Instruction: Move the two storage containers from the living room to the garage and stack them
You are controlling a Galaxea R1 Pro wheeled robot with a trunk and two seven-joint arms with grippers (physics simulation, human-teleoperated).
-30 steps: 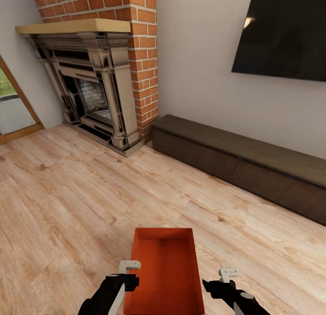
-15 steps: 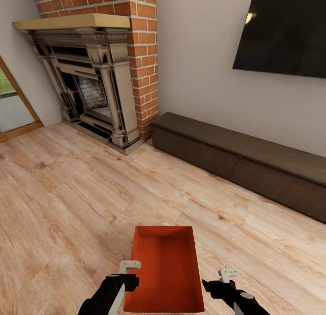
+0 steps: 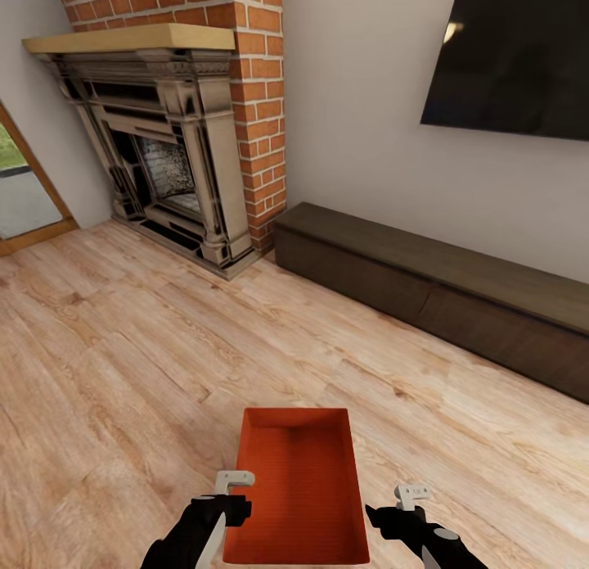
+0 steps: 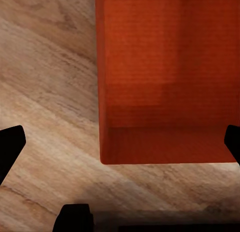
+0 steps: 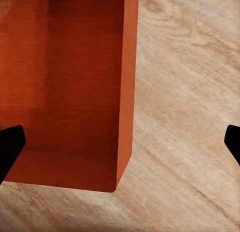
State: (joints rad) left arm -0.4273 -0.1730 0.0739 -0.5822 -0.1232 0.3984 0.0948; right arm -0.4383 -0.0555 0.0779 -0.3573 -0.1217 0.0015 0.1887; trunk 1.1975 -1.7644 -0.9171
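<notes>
Head view: we're in the living room, fireplace (image 3: 168,168) upper left, TV (image 3: 515,57) upper right, low cabinet (image 3: 433,295) running along the wall at mid-right. One container (image 3: 298,487) sits on the wood floor (image 3: 123,348) at bottom centre, open side up, long axis pointing away from us. We judge both arms are set to flank it for a two-sided lift, since the box is too wide for one claw. Left gripper (image 3: 233,487) is at bottom left of centre, its pale tip right at the box's left wall, touching or nearly, can't tell which. Right gripper (image 3: 411,497) is at bottom right, its dark tip right at the box's right wall. From here we can't tell how wide either claw stands.

Left wrist view: container (image 4: 167,77) takes the upper right, its near end wall and corner showing, floor (image 4: 45,92) to the left and below. Dark fingertips (image 4: 10,147) sit at both frame edges w/ nothing between them but box and floor, so this claw is spread wide, holding nothing. Box lies ahead of it, off-centre.

Right wrist view: container (image 5: 65,87) takes the upper left, its right wall running down the middle, floor (image 5: 185,117) on the right. Fingertips (image 5: 9,144) again at both edges, so spread wide and empty. The wall lies between the tips, prob. the rim it's meant to take.
</notes>
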